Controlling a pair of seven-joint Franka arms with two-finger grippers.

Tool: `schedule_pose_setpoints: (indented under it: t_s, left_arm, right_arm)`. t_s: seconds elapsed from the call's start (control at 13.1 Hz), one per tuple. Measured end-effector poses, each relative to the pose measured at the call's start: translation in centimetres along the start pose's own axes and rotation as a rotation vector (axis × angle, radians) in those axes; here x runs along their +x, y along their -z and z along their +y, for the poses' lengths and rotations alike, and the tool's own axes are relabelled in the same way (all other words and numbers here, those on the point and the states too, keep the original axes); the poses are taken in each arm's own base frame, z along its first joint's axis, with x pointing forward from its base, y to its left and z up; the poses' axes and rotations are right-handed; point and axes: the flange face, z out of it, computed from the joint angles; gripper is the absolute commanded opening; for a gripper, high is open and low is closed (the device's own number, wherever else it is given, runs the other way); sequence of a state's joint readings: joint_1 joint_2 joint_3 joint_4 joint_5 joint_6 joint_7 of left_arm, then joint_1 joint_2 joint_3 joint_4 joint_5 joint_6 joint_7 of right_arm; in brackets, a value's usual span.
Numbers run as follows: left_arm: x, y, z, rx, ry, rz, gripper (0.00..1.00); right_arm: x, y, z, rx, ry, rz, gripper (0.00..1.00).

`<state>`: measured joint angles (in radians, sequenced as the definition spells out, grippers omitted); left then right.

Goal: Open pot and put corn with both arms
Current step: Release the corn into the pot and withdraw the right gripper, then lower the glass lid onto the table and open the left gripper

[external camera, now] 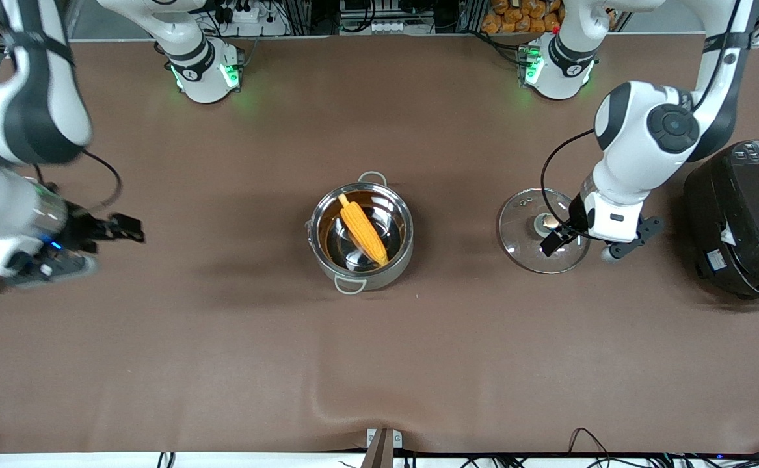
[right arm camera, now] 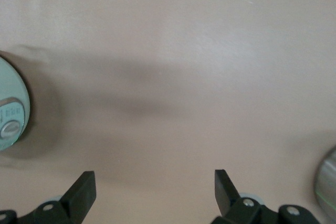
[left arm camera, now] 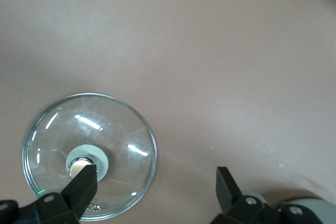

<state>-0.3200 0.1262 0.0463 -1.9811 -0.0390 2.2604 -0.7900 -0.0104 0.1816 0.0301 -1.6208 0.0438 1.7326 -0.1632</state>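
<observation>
The steel pot point(external camera: 315, 224) stands open at the table's middle. The yellow-orange corn point(external camera: 364, 231) lies slanted inside it. The glass lid point(external camera: 521, 224) lies flat on the table toward the left arm's end, knob point(external camera: 544, 223) up. My left gripper point(external camera: 582, 248) is open and empty, high over the lid. In the left wrist view point(left arm camera: 155, 182) one finger overlaps the knob point(left arm camera: 77, 166) of the lid point(left arm camera: 115, 129). My right gripper point(external camera: 109, 244) is open and empty over bare table at the right arm's end, also in the right wrist view point(right arm camera: 155, 187).
A big black rice cooker point(external camera: 743, 221) stands at the left arm's end, close beside the left gripper. A round pale object point(right arm camera: 10, 103) and a steel edge point(right arm camera: 328, 182) show at the sides of the right wrist view. The table is covered in brown cloth point(external camera: 223, 357).
</observation>
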Motion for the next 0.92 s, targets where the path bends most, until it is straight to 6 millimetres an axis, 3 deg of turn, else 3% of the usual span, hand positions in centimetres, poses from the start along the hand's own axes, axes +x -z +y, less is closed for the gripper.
schedule_pose_setpoints:
  t_s: [0.15, 0.31, 0.54, 0.92]
  left_arm:
    - [0.5, 2.7, 1.3, 0.003, -0.057, -0.009, 1.0]
    - [1.0, 5.6, 2.4, -0.011, -0.109, 0.003, 1.0]
    - [1.6, 9.1, 3.4, -0.005, -0.197, 0.027, 1.0]
    - [1.7, 12.8, 3.9, 0.017, -0.224, 0.014, 1.0]
  right_arm:
    - [-2.8, 2.8, 0.9, -0.006, -0.044, 0.009, 1.0]
    - [-4.6, 3.9, 1.2, -0.004, -0.121, -0.026, 1.0]
    - [-5.8, 5.5, 1.3, -0.007, -0.154, -0.021, 1.0]
    - [-6.9, 7.5, 1.1, -0.013, -0.15, 0.012, 1.0]
